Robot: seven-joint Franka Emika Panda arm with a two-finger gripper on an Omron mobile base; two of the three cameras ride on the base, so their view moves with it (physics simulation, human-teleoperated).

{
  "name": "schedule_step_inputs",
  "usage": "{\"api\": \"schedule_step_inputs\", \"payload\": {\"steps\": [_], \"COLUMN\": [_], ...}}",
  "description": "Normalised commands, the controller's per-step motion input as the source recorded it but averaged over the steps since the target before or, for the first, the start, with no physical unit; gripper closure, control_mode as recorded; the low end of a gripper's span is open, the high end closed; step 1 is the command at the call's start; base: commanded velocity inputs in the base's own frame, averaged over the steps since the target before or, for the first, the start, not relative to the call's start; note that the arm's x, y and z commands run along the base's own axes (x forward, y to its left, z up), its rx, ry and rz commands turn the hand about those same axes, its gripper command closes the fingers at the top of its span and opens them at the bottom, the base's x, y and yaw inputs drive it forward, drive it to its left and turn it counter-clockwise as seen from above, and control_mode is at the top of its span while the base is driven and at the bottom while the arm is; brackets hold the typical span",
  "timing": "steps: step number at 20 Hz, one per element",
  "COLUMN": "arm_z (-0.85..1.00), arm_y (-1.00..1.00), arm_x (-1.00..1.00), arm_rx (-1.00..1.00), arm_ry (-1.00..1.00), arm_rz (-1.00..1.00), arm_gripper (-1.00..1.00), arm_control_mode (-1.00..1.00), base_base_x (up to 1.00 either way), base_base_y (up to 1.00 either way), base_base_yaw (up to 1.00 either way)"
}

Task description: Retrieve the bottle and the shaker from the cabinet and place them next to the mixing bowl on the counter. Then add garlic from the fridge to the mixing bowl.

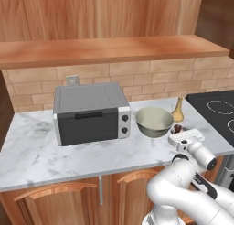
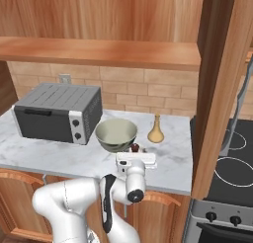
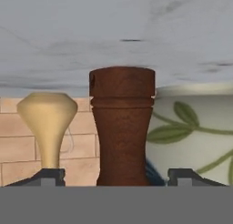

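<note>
White marble bench [image 1: 32,151] carries grey toaster oven [image 1: 90,113] at left. Mixing bowl [image 1: 154,121], green leaf print, stands just beside oven's right. Tan bottle [image 1: 178,110] upright near brick wall, right of bowl. Dark brown shaker [image 1: 177,128] upright near front edge, beside bowl, in front of bottle.

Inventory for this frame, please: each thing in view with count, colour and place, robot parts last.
toaster oven: 1, grey and black, left on the counter
bowl: 1, pale with leaf pattern, right of the toaster oven
bottle: 1, tan, right of the bowl, near the wall
shaker: 1, dark brown, upright in front of the bowl, between the tool's fingertips
counter: 1, white marble
stove: 1, black, far right
outlet: 1, grey, brick wall
tool: 1, open around the shaker
</note>
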Motion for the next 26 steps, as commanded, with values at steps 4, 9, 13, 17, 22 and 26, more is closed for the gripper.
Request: {"api": "schedule_step_inputs", "payload": {"steps": [4, 9, 13, 17, 22, 26], "arm_z": [0.06, 0.24, 0.27, 0.4, 0.52, 0.77], "arm_y": [-0.1, -0.15, -0.17, -0.31, -0.6, -0.85], "arm_x": [0.0, -0.24, -0.45, -0.38, -0.37, -0.53], "arm_rx": [-0.02, -0.02, -0.04, -0.03, -0.01, -0.04], "arm_ry": [-0.17, -0.21, -0.18, -0.16, -0.1, 0.0], "arm_rz": [0.11, 0.15, 0.18, 0.17, 0.11, 0.05], "arm_gripper": [-1.0, -1.0, -1.0, -1.0, -1.0, -1.0], "arm_control_mode": [-1.0, -1.0, -1.0, -1.0, -1.0, -1.0], "base_base_x": [0.0, 0.0, 0.0, 0.0, 0.0, 0.0], "base_base_y": [0.0, 0.0, 0.0, 0.0, 0.0, 0.0], "base_base_yaw": [0.0, 0.0, 0.0, 0.0, 0.0, 0.0]}}
